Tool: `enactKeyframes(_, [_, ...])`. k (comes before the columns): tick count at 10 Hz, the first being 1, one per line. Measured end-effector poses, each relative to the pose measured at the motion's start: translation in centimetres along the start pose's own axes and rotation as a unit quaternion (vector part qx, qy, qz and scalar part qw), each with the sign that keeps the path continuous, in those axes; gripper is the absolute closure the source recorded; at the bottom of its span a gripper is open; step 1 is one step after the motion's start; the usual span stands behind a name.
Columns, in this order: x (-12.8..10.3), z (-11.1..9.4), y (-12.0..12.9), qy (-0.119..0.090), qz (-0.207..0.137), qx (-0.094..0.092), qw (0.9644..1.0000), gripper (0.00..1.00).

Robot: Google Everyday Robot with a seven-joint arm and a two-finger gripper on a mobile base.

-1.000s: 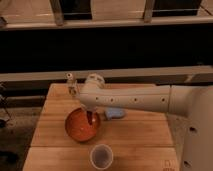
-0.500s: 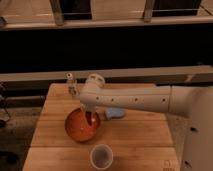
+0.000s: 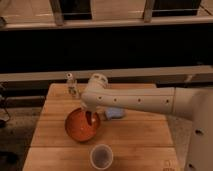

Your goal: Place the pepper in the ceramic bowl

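The pepper cannot be made out for certain; a dark reddish shape hangs below the arm's end, over the inside of the ceramic bowl, and whether that is the pepper or part of the gripper cannot be told. The gripper points down into the bowl, well above its orange-red floor, toward the bowl's right half. The bowl sits on the wooden table, left of centre. The white arm reaches in from the right, across the table, and bends down at its rounded wrist joint above the bowl. Just right of the bowl, partly under the arm, lies a pale blue object. A small clear bottle stands upright near the table's far edge. A grey cup stands near the front edge, apart from the bowl.
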Motion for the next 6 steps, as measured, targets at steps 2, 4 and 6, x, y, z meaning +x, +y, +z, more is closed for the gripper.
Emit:
enactKeyframes(2, [0.06, -0.29, 0.12, 0.004, 0.0, 0.004, 1.0, 0.2])
enactKeyframes(4, [0.29, -0.76, 0.55, 0.01, 0.006, 0.012, 0.9999, 0.2])
enactKeyframes(6, [0.38, -0.79, 0.65, 0.008, 0.002, 0.011, 0.9999, 0.3])
